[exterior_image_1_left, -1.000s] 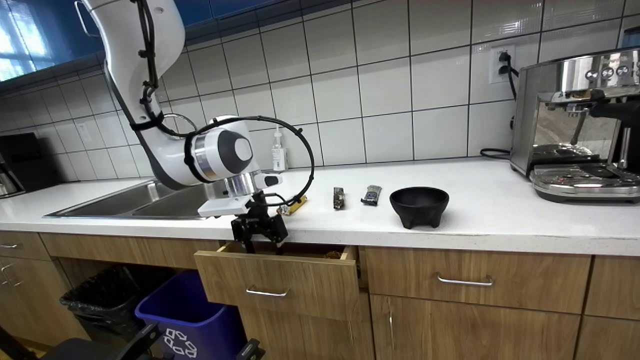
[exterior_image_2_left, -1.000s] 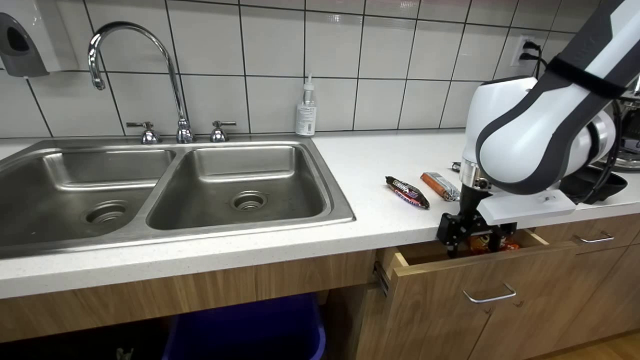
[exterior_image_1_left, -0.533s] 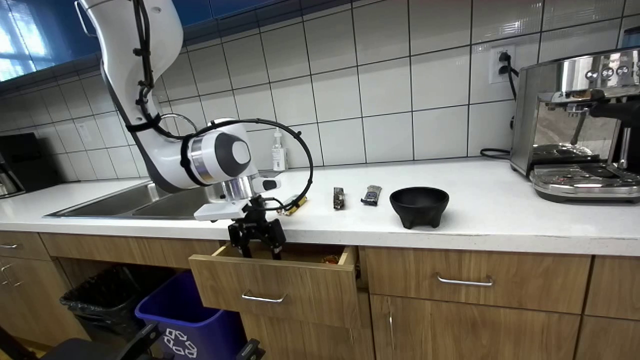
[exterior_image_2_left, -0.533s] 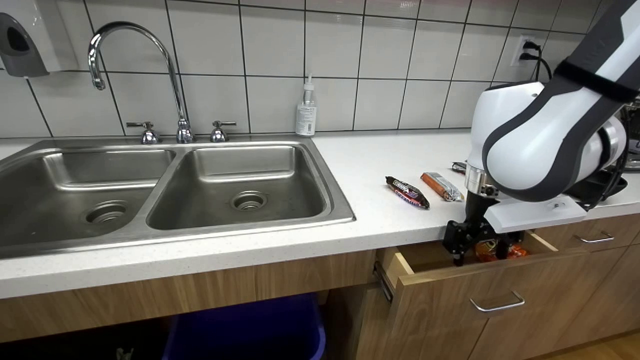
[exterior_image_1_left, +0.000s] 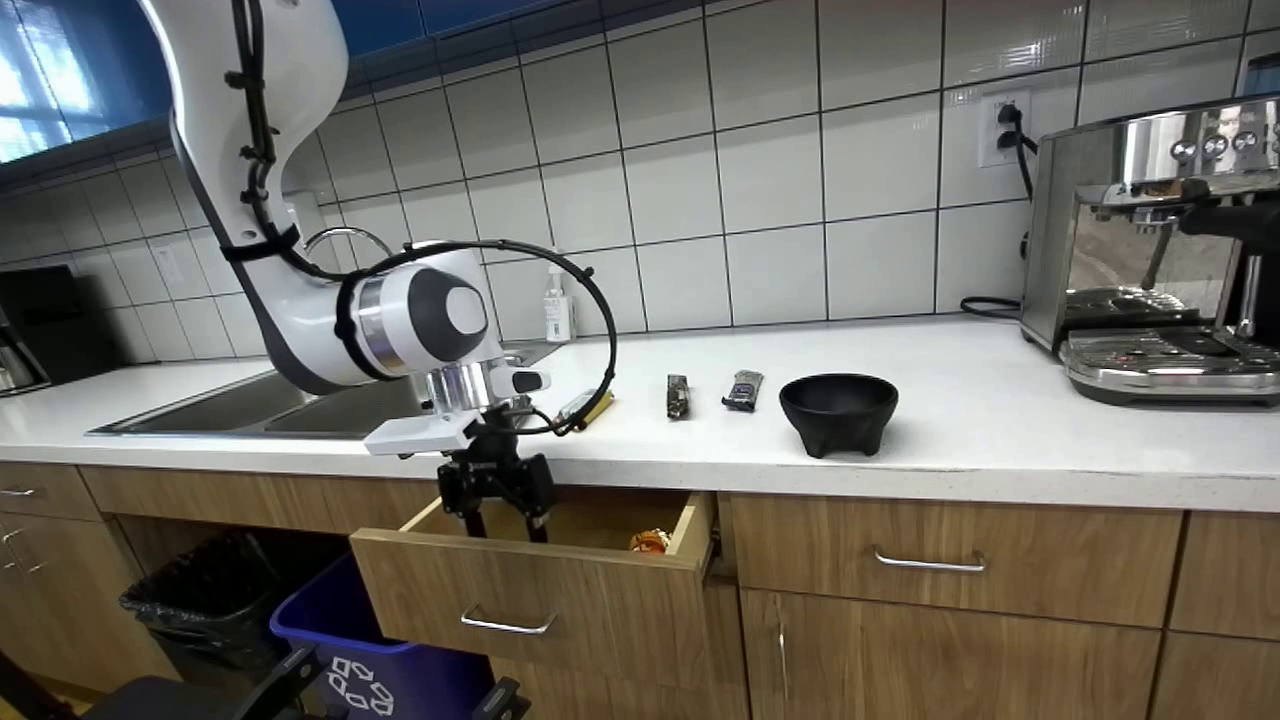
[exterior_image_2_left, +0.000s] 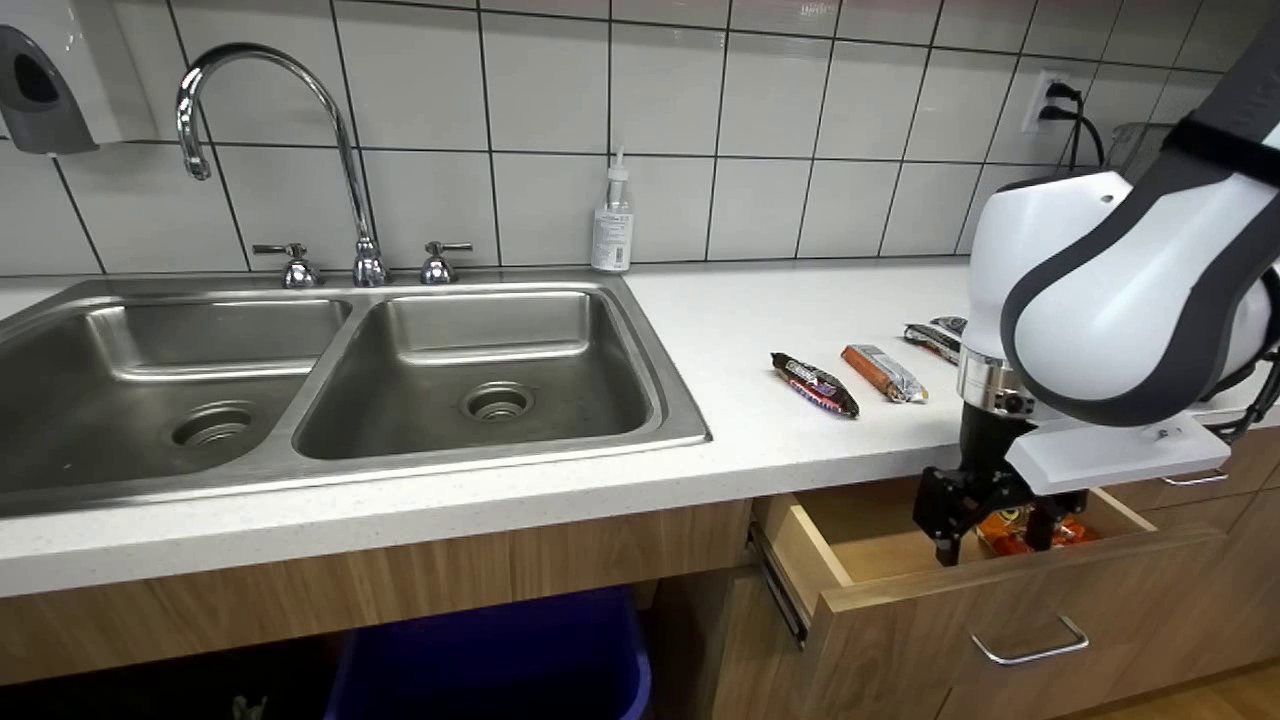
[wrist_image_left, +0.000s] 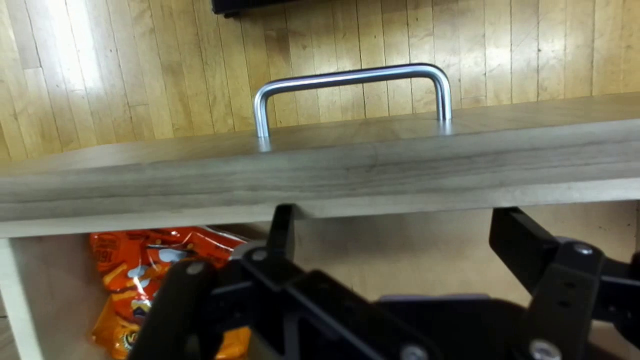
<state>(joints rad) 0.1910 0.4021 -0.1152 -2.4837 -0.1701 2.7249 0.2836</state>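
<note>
The one gripper (wrist_image_left: 395, 210) is released, its two fingers (wrist_image_left: 517, 245) spread apart inside the single pulled-out drawer (exterior_image_1_left: 610, 600), just behind its front panel (wrist_image_left: 380, 175) with one metal handle (wrist_image_left: 350, 79), though whether they touch that panel I cannot tell. Beside the gripper, toward one side wall of the drawer, lies at least one orange bag (wrist_image_left: 120, 270), partly hidden. On the tabletop (exterior_image_1_left: 690, 445) sit four wrapped bars (exterior_image_2_left: 885, 373), one black bowl (exterior_image_1_left: 838, 412), one espresso machine (exterior_image_1_left: 1150, 250) and one pump bottle (exterior_image_2_left: 612, 235), with one two-basin sink (exterior_image_2_left: 680, 425) set into it, while one blue bin (exterior_image_1_left: 420, 670) and one black-lined bin (exterior_image_1_left: 215, 600) stand below.
</note>
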